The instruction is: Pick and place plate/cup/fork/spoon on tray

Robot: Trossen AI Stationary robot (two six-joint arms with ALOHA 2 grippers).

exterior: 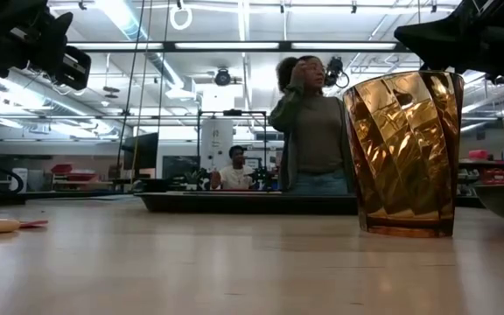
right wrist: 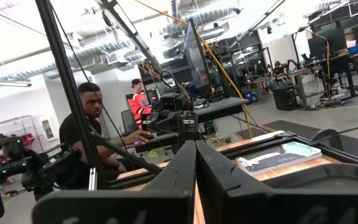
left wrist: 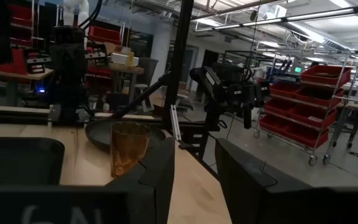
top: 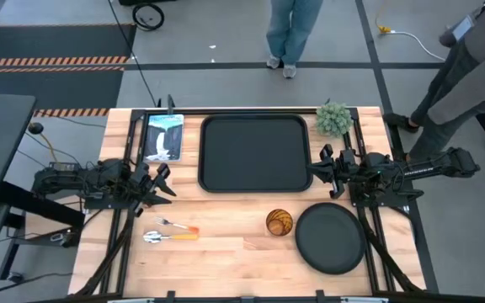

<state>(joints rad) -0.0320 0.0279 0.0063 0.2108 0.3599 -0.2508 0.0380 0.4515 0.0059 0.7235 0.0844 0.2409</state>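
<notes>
The black tray (top: 253, 153) lies at the table's far middle. The round black plate (top: 330, 239) lies flat at the near right. The amber cup (top: 279, 222) stands upright just left of it, and shows close up in the low view (exterior: 403, 153). The fork (top: 175, 225) and the spoon (top: 165, 237) lie side by side at the near left, orange handles pointing right. My left gripper (top: 163, 182) hovers open at the left, above the table and left of the tray. My right gripper (top: 321, 169) hovers shut by the tray's right edge, beyond the plate's far side.
A blue-white picture card (top: 163, 136) lies left of the tray. A green potted plant (top: 333, 118) stands at the far right corner. Black frame rails run along the table's sides. People stand beyond the far edge. Bare wood lies between the cutlery and the cup.
</notes>
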